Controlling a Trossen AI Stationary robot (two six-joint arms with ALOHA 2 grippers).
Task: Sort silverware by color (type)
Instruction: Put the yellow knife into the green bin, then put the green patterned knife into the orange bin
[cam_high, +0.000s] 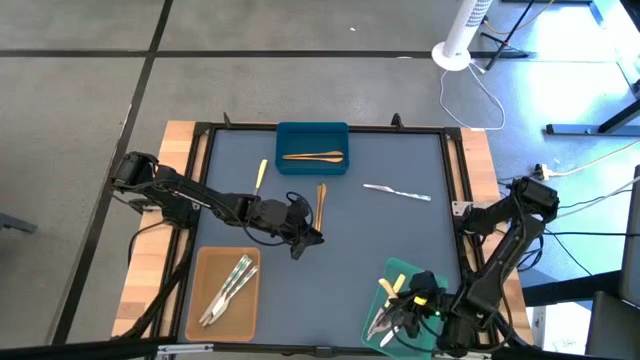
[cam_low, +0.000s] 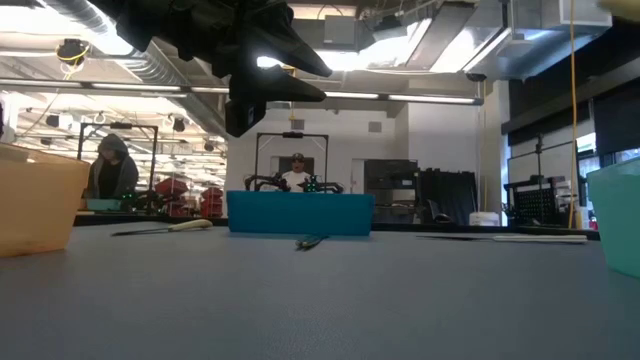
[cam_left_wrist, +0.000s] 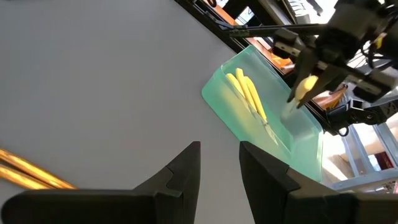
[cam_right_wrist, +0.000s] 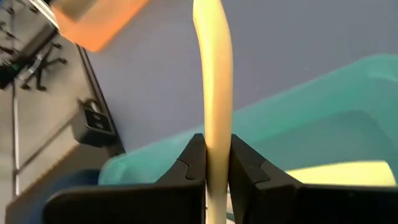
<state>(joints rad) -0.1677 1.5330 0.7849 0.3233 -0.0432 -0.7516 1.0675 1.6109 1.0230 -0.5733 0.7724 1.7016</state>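
My right gripper (cam_high: 405, 296) hangs over the green tray (cam_high: 402, 270) at the near right, shut on a pale yellow utensil (cam_right_wrist: 213, 74). More yellow utensils (cam_left_wrist: 249, 99) lie in that tray. My left gripper (cam_high: 305, 238) is open and holds nothing; it hovers mid-table, just near of a wood-brown utensil (cam_high: 321, 200) lying flat on the mat. A yellow-handled utensil (cam_high: 261, 175) and a silvery one (cam_high: 397, 191) also lie loose on the mat. Brown utensils (cam_high: 312, 155) rest in the blue tray (cam_high: 312, 132), silvery ones (cam_high: 228, 285) in the tan tray (cam_high: 205, 262). My right gripper pinches the pale yellow utensil by its handle (cam_right_wrist: 214, 146) between the two fingers. The handle runs on past the fingertips. The utensil is lifted clear above the green tray, pointing down toward it (cam_left_wrist: 303, 88).
A raised black frame (cam_high: 455, 170) borders the blue mat. The blue tray sits at the far middle, the tan tray at the near left, the green tray at the near right. Open mat (cam_high: 320, 300) lies between the tan and green trays. People sit in the room behind (cam_low: 297, 172).
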